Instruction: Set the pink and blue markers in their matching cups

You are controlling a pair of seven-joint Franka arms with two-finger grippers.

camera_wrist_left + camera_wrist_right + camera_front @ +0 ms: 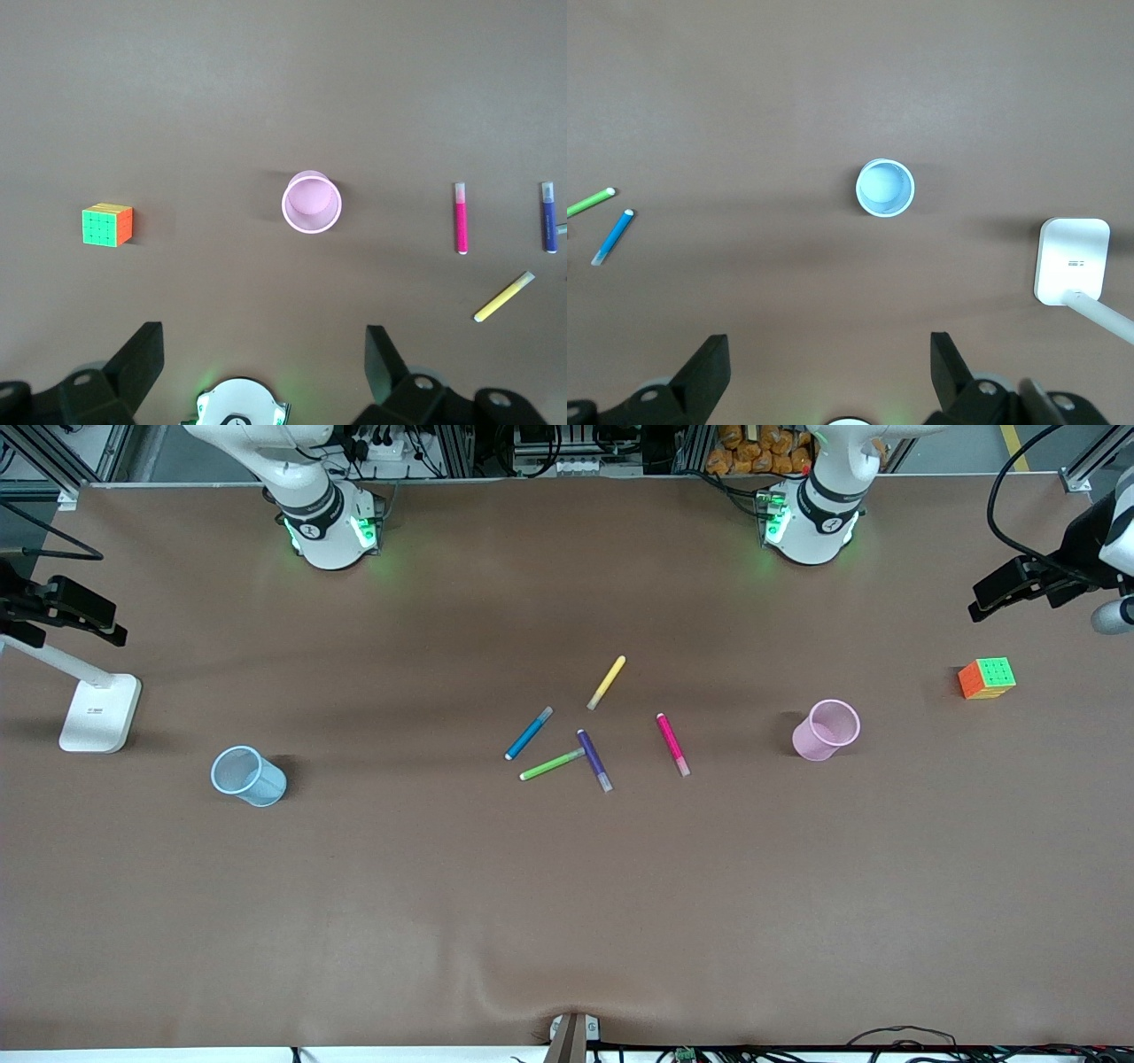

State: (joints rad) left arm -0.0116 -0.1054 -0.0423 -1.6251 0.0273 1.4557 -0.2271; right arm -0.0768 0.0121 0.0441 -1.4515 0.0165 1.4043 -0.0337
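**Both grippers high over the cups, nothing held**

I read the table (567, 921) as a brown sheet with five pens loosely clustered near its middle. The pink marker (672, 744) is hot pink with a pale translucent cap at the end nearer the front camera; it lies flat at the side of the cluster toward the left arm's end, touching no other pen. The blue marker (529, 733) is medium blue with a greyish cap at its farther end and a small white tip at its nearer end. It lies flat at the cluster's side toward the right arm's end, just beside the green pen (551, 764) but apart from it.

The green pen's capped end meets the purple pen (594, 760) near its middle. The yellow pen (607, 682) lies farthest from the front camera, on its own.

The pink cup (826, 730) stands upright, pale translucent pink, mouth up, well apart from the pens toward the left arm's end. The blue cup (248, 776) is pale light blue, also upright, well apart toward the right arm's end. Both look empty.

From the left wrist view I see the left gripper (264, 354) hanging over the pink cup, fingers spread wide, holding nothing. The right gripper (830, 363) hangs over the blue cup, fingers likewise spread and empty.

A colour cube (987, 678) sits toward the left arm's end; a white lamp base (99, 713) sits at the right arm's end.
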